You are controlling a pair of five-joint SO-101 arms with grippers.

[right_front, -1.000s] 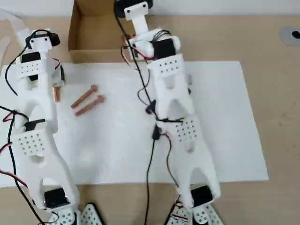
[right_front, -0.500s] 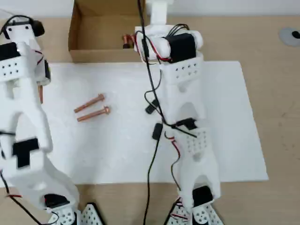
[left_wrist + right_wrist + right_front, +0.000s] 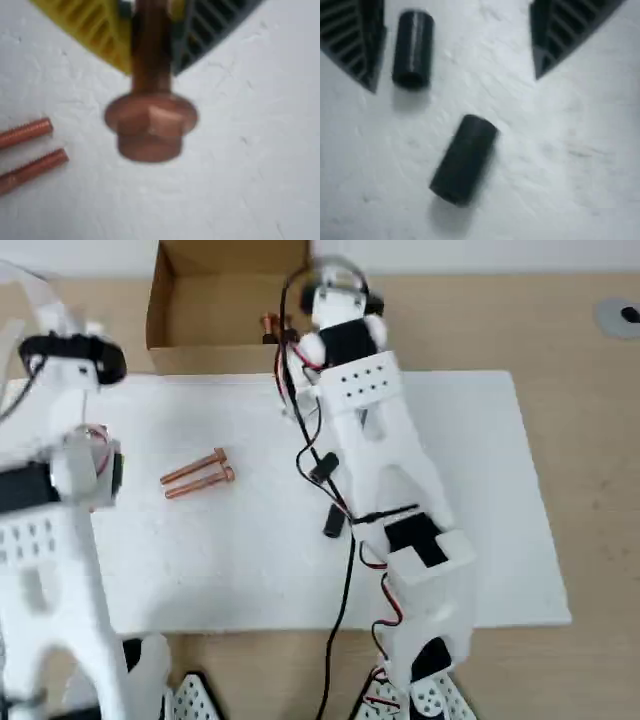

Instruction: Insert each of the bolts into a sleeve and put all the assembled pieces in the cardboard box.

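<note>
Your left gripper (image 3: 152, 42) is clamped on a copper-coloured flanged hex-head bolt (image 3: 150, 120), gripping the shank so that the head hangs out past the fingertips over the white foam sheet (image 3: 470, 490). Two more copper threaded bolts (image 3: 25, 134) (image 3: 32, 170) lie side by side on the foam, off to one side of the held one and apart from it.

Your right gripper (image 3: 455, 75) hangs over the foam with its jaws spread wide and nothing in them. One short black cylindrical sleeve (image 3: 412, 49) lies close against the inner face of one jaw. A second black sleeve (image 3: 464, 159) lies just beyond the fingertips, apart from the first. The open brown cardboard box (image 3: 160, 300) sits past the far edge of the foam.

Mind these risks:
- If you close now, the near jaw probably nudges the first sleeve and rolls it away rather than catching it. Both sleeves lie on their sides.
- Coming down between the two sleeves may knock both.
- The bolt is gripped on smooth shank or thread with a heavy head outboard, so it could tilt in the jaws and miss the sleeve bore.
- A skewed sleeve grip makes mating harder.
</note>
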